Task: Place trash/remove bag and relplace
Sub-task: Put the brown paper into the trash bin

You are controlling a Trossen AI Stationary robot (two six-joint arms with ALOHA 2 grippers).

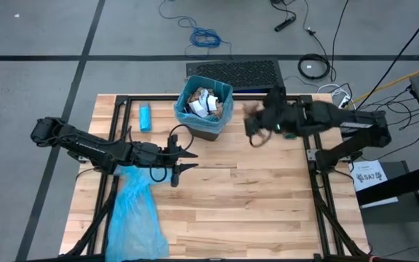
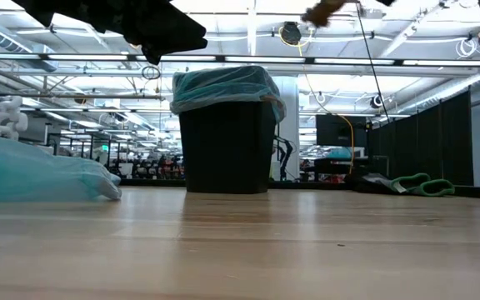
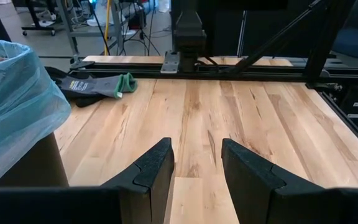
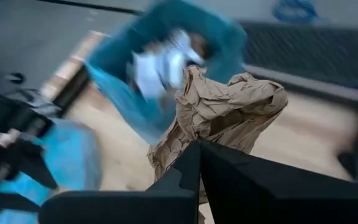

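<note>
Wooden table (image 1: pixel 253 211) under me is light butcher-block, with grey floor and loose cables around it. At its far edge stands the black bin (image 2: pixel 227 142), lined with a teal bag (image 1: pixel 184 102), and inside I see white and brown trash (image 1: pixel 205 103) already piled up.

My right gripper (image 4: pixel 199 148) hangs in the air just beside the bin, on its right side. Its jaws are pressed together on a brown paper wad (image 4: pixel 219 118), which hangs crumpled past the fingertips. I judge I hold it high so that it can pass over the rim and drop in.

My left gripper (image 3: pixel 196 169) waits high over the table in front of the bin, jaws spread and holding nothing. Beside this arm lies a light-blue spare bag (image 1: pixel 133 211), I think for the replacement later. 1 small blue oblong object (image 1: pixel 145 117) rests left of the bin. A grey glove (image 3: pixel 98 85) with green cuff lies on the table further off.
</note>
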